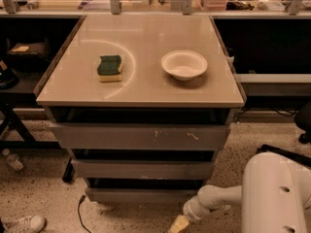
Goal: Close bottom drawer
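Note:
The bottom drawer [146, 195] is the lowest and narrowest of three stacked grey drawers under the table; its plain front stands a little forward, with a dark gap above it. The inside is hidden. My gripper [178, 224] is low near the floor, just below and in front of the drawer's right end, on a white arm [216, 200] that reaches in from the right. Its pale tip points down and to the left. I cannot see contact between it and the drawer front.
The tabletop [141, 89] holds a green-and-yellow sponge [110, 68] and a white bowl [184, 64]. The widest drawer [141, 137] and the mid drawer [143, 169] sit above. My white base [277, 193] fills the lower right. A cable [80, 210] and a shoe [26, 223] lie on the floor.

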Robot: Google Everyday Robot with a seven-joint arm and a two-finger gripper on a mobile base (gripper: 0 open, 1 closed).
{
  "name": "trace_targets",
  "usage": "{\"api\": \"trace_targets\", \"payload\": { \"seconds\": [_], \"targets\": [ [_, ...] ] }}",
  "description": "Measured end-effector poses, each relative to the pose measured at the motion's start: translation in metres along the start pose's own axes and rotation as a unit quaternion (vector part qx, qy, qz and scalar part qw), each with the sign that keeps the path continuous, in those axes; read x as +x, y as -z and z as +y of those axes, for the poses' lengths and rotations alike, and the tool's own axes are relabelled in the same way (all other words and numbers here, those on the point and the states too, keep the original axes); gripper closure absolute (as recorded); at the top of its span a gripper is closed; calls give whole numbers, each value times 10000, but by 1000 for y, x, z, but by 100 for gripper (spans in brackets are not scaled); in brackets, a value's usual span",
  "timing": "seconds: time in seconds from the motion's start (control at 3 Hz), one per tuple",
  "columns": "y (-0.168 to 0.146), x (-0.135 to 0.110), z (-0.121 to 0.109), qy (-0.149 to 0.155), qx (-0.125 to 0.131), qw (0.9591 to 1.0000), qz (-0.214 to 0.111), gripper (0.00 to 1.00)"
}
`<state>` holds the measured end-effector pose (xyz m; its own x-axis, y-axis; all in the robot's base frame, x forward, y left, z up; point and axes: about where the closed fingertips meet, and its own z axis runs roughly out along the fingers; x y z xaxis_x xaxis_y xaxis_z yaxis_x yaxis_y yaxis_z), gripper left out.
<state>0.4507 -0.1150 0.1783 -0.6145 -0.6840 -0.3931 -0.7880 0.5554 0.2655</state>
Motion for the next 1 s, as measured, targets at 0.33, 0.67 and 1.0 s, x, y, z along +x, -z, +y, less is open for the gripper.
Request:
{"api": "trace_targets", "payload": {
  "seconds": [0.33,0.67,1.0],
  "targets": [
    [0,0,0,0,0,10000,0,0],
    [0,0,0,0,0,10000,0,17],
    [0,0,0,0,-1,10000,0,41]
  ]
}}
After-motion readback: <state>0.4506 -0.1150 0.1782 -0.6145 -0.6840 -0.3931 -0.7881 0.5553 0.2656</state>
